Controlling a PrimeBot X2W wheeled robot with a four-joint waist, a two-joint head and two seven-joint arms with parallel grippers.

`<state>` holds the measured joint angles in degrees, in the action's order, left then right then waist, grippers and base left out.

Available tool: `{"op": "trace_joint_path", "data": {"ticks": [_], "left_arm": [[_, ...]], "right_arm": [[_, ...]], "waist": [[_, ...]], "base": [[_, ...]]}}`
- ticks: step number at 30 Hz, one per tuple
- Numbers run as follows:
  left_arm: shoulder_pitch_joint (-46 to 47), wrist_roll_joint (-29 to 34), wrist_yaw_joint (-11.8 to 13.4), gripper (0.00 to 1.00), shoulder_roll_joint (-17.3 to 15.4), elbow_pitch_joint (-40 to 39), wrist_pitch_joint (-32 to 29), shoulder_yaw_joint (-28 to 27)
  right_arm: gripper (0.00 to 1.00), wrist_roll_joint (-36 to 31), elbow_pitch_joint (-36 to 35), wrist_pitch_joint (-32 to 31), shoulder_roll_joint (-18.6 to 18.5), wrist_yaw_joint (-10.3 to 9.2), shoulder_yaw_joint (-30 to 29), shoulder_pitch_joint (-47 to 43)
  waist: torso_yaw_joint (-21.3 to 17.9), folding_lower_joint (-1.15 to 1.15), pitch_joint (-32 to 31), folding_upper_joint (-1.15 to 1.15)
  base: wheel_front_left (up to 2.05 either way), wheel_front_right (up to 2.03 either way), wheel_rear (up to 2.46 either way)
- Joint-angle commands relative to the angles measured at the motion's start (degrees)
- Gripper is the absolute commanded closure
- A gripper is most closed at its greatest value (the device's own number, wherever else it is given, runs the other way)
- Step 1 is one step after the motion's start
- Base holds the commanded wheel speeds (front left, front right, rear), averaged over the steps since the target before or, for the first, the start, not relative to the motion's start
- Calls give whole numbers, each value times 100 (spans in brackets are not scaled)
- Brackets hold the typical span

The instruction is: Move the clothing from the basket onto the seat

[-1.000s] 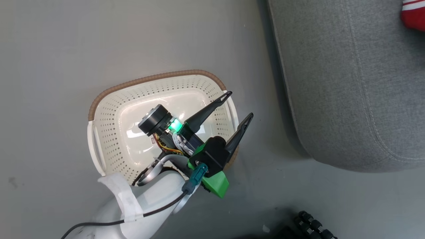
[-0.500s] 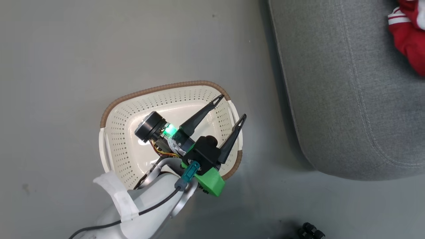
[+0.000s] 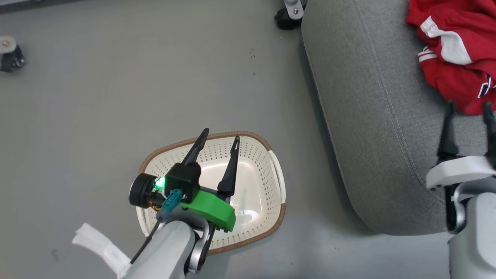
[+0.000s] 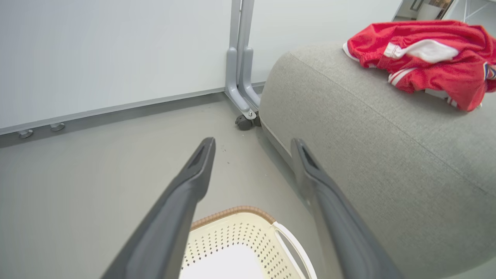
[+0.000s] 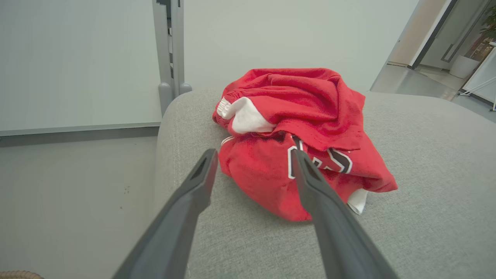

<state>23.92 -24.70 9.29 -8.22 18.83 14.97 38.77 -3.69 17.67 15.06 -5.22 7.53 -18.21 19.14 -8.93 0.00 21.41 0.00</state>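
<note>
The red jerseys (image 3: 457,58) are seen heaped on the grey seat cushion (image 3: 379,135), at two o'clock from the perforated basket (image 3: 248,136). The left gripper (image 3: 221,135) is held wide over the basket, nothing gripped. The right gripper (image 3: 468,104) is spread wide, just short of the heap. Navy numerals (image 5: 343,161) are picked out from its wrist camera, a caster (image 4: 245,122) from the left's.

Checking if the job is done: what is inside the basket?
The basket shows bare floor and walls. The left pincer and its arm cover the near-left part, so that part is unseen.
</note>
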Motion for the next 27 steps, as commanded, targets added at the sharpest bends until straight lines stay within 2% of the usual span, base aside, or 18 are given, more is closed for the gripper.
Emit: {"op": "trace_joint_path", "data": {"ticks": [1,6,12,20,27], "left_arm": [[-251,-7,-24,0,19,-93,27,-185],[-913,329,-15,0,88,-555,23,-1034],[-1833,639,-206,0,250,-841,17,-1979],[-2820,996,-695,0,475,-1460,17,-2973],[-3304,1347,-1046,0,522,-1780,17,-3326]], "right_arm": [[0,56,60,17,39,-8,240,-174],[0,383,172,17,122,-8,1117,-468],[0,875,-25,17,115,-8,2076,-920],[0,786,-902,17,165,-8,2272,-1614],[0,763,-1209,17,208,-8,2255,-2187]], "waist": [[326,0,-617,0],[616,0,-1124,0],[894,0,-1847,0],[1032,0,-2353,0],[1026,0,-2593,0]], "base": [[0,0,0],[0,0,0],[0,0,0],[0,0,0],[0,0,0]]}}
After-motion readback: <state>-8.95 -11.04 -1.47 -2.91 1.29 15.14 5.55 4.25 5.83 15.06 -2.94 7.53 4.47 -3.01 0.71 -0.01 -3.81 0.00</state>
